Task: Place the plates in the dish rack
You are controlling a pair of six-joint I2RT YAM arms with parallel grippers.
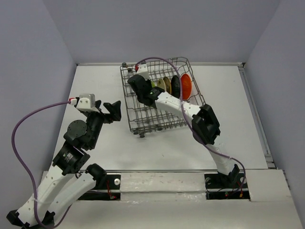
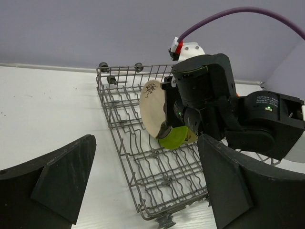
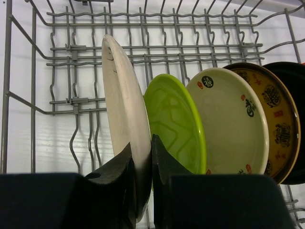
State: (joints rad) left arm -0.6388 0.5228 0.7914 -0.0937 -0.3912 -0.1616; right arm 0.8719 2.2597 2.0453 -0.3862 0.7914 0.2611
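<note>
My right tool was clamped on the cream plate rim. It stood upright in the dish rack, just left of the lime green plate, faces parallel. Well left over the counter, my left tool stood apart, empty.

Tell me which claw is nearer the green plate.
Right. The right claw grips the cream plate beside the green plate in the rack; the left claw hangs open outside the rack, to its left.

Dish rack sits on worktop, centre rear. Plates stand on edge in its far half, one row, side by side. Right claw is inside the rack, pinching the left end plate. Left claw hangs left of the rack, apart.
</note>
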